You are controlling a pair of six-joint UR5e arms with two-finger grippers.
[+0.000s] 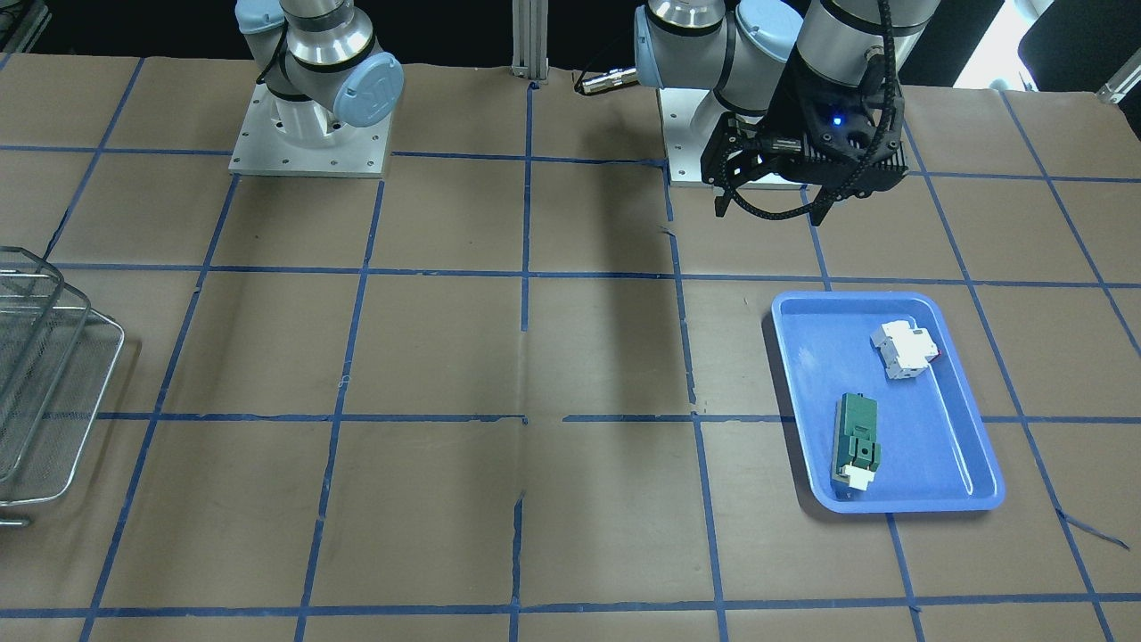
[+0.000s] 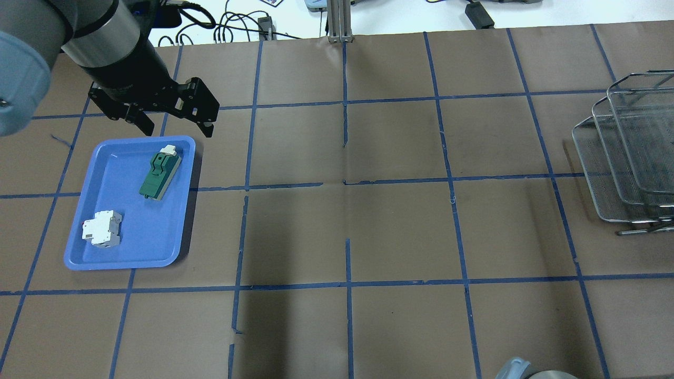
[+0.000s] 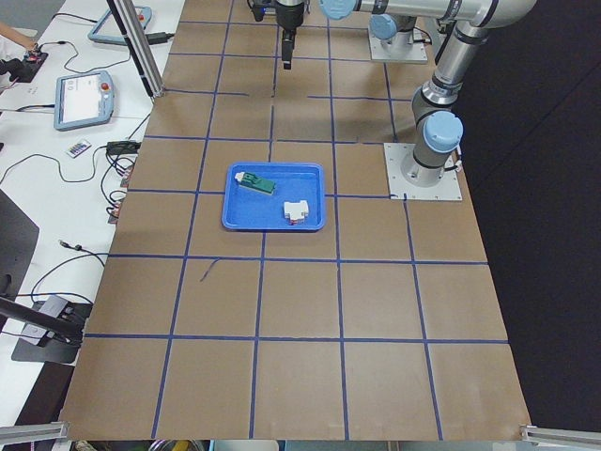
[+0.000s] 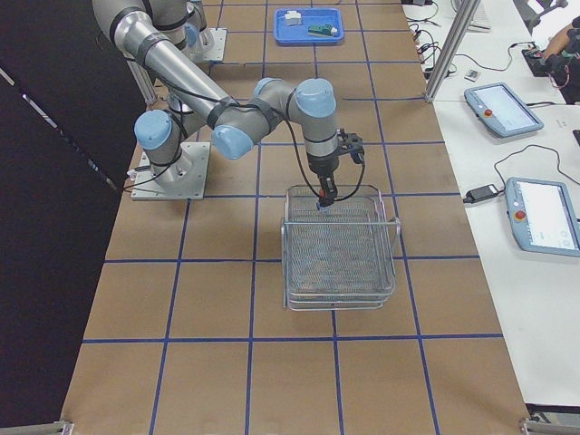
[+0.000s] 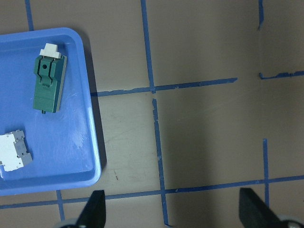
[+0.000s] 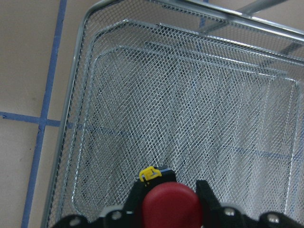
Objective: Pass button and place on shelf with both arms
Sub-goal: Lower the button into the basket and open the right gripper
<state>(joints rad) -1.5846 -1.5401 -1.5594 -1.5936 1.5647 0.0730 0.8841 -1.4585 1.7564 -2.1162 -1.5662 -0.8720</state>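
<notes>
Placement is the step in hand, as I read it. Your right claw [image 6: 170, 195] is clamped on the button [image 6: 171, 207], its red cap facing the wrist camera and a bit of yellow showing just above. It hangs over the mesh of the shelf [image 6: 190, 118], near one end of the top tier. Your left claw [image 2: 176, 128] stands wide and holds nothing, above the table [image 2: 368, 237] just beside the blue tray [image 2: 137, 231]. From that, the pass looks finished.

The next move calls for lowering the button until it rests on the mesh, then opening the fingers. Keep them off the wire rim as you descend. The round body may roll on the uneven mesh, so I would release low rather than drop it.

Only the right wrist view shows you the grip itself. It does not tell how far the button is above the mesh. The right-side view shows the arm bent over the shelf, but the button there is too small to make out. The overhead and front views show only an edge of the shelf and no right claw. They do show the white block [image 2: 101, 228] and green module [image 2: 159, 173] lying apart in the tray.
</notes>
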